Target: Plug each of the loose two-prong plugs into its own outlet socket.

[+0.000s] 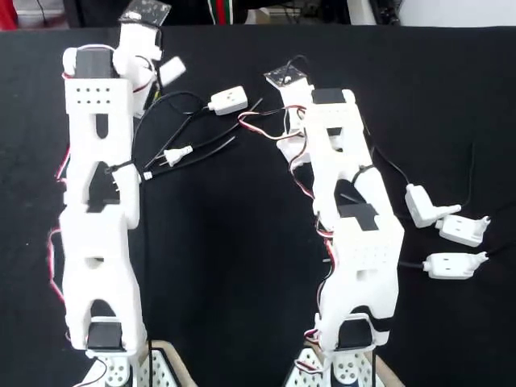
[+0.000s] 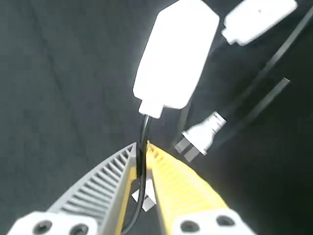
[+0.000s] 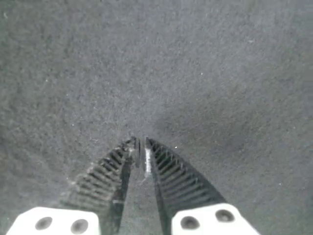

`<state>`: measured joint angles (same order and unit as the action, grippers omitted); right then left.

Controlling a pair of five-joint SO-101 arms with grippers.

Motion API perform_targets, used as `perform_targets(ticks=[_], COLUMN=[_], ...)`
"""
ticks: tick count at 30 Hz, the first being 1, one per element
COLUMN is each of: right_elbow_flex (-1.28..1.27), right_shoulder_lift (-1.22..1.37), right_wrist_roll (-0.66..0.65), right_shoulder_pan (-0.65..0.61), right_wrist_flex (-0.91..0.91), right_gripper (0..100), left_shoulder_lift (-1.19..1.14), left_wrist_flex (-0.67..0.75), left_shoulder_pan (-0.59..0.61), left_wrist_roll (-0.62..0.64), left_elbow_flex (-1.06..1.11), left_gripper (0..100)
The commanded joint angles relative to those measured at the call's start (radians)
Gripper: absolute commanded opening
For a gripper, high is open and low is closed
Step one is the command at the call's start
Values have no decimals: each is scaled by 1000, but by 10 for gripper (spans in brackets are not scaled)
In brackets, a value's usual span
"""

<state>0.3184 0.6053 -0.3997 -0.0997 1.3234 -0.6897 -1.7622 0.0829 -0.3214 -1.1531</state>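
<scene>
Left arm: stretched long over the black desk point(image 1: 242, 266), reaching away from its base.
Left claw point(image 2: 142, 147): clenched on a thin black cable point(image 2: 145, 128); the left wrist view shows the cable pinched between one grey and one yellow finger.
Landmark: a small white two-prong plug point(image 1: 179, 152) point(image 2: 201, 136) lying loose on the desk, just beside the left arm.
Held piece: a white rectangular outlet block point(image 2: 173, 58) at the cable's end, just past the claw tips, near the plug but apart from it.
Second white outlet block point(image 1: 228, 99) point(image 2: 259, 17): near the plug, on the side away from the arm bases.
Right arm: bent, well apart from the plug.
Right claw point(image 3: 141, 143): clenched with nothing between its fingers, over bare desk.
High view: three more white plug and socket pieces point(image 1: 451, 234) clustered beyond the right arm, well apart from the plug.
</scene>
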Motion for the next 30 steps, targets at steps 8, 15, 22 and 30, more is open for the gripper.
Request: perform_targets(ticks=[8, 15, 22, 30], right_elbow_flex=[28, 24, 22, 22], right_shoulder_lift=[-5, -5, -5, -5], right_wrist_roll=[-8, -2, 0, 0], right_shoulder_pan=[15, 11, 11, 9], right_wrist_flex=[-11, -11, -11, -8], right_gripper=[13, 13, 13, 13], left_shoulder_lift=[891, 1471, 1717, 1752], left_wrist_flex=[137, 427, 612, 819], left_shoulder_pan=[-70, -232, -243, -81], left_wrist_roll=[78, -46, -239, -465], left_elbow_flex=[1101, 1896, 2351, 2582], left_gripper=[29, 29, 29, 30])
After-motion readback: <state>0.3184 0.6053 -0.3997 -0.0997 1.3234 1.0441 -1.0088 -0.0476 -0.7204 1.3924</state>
